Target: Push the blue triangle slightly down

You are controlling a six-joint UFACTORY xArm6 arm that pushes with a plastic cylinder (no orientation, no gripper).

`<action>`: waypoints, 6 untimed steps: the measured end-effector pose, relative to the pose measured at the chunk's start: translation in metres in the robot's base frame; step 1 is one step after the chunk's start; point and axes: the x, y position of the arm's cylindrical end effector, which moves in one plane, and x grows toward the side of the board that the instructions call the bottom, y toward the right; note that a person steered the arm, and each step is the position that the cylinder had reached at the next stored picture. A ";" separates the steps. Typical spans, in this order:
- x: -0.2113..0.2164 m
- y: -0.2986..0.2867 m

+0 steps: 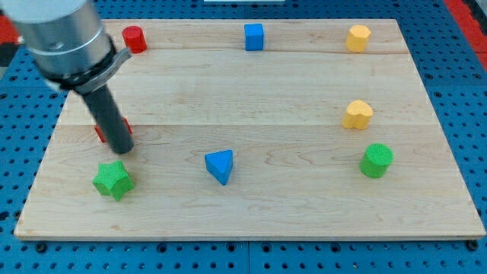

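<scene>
The blue triangle (220, 166) is lying low on the wooden board (251, 84), near the middle. The rod's tip (123, 148) is resting well off to its left — no gripper there, nothing grasped — just above the green star (112, 180), partly hiding a red block (100, 133).

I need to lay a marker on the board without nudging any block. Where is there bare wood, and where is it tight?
The widest bare patch is mid-board, between the blue cube, blue triangle and yellow blocks. The bottom strip between the triangle and green cylinder is free too. It is crowded at the view's left, where my tip stands by the green star.
</scene>
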 end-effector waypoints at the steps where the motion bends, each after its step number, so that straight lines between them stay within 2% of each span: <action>1: -0.018 0.024; 2: -0.004 0.060; 3: 0.016 0.122; 4: 0.053 0.116; 5: 0.068 0.135; 6: 0.048 0.145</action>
